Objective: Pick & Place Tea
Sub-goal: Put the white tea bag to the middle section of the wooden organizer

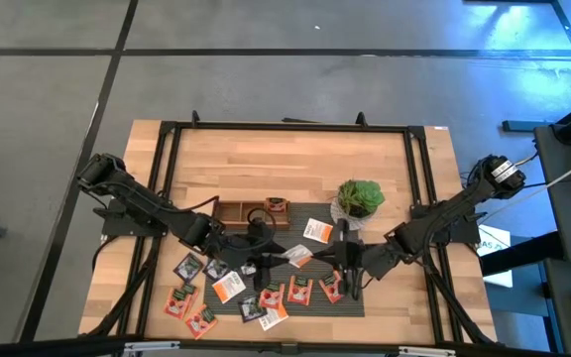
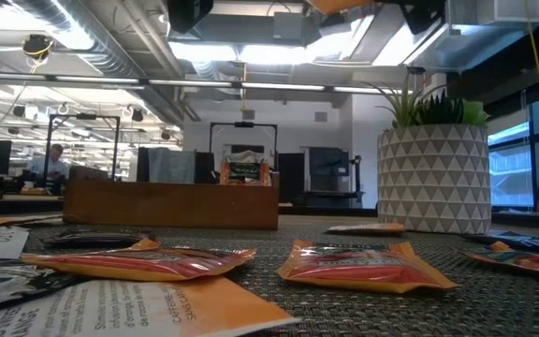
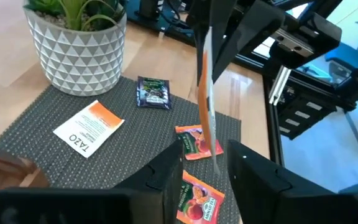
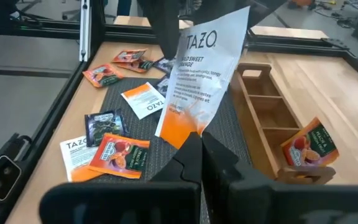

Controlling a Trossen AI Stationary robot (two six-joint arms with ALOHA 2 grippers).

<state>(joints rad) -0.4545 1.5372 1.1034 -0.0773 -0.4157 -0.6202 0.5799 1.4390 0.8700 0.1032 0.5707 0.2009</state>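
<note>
Right gripper (image 4: 196, 144): over the middle of the dark mat, fingers clenched on the orange lower edge of a white-and-orange sachet (image 4: 202, 74). The sachet is lifted clear of the mat and hangs between the two arms.

Left gripper (image 3: 204, 171): also over the mat, close to the right one. Fingers spread; the held sachet is seen edge-on above the gap. Whether the pads touch it cannot be told.

Wooden tray (image 1: 249, 210): long, three compartments, lying on the table along the mat's far edge, left of the plant.

Tray contents: one orange-red sachet (image 4: 309, 148) stands tilted in the end compartment nearest the plant. The other two compartments show bare wood in the right wrist view.

Loose tea (image 1: 228, 287): many sachets flat on the mat (image 1: 317, 304) and on the bare wood of the table (image 1: 285, 164) just left of it. Colours are orange-red, dark and white with orange. Several lie along the mat's near edge; one dark one and a few orange-red ones sit off the mat to the left.

Near the pot: one white-and-orange sachet (image 3: 89, 129) and one dark sachet (image 3: 153, 93) lie on the mat.

Potted plant (image 1: 357, 201): green, in a white patterned pot, at the mat's far right corner, well apart from the tray's end.
</note>
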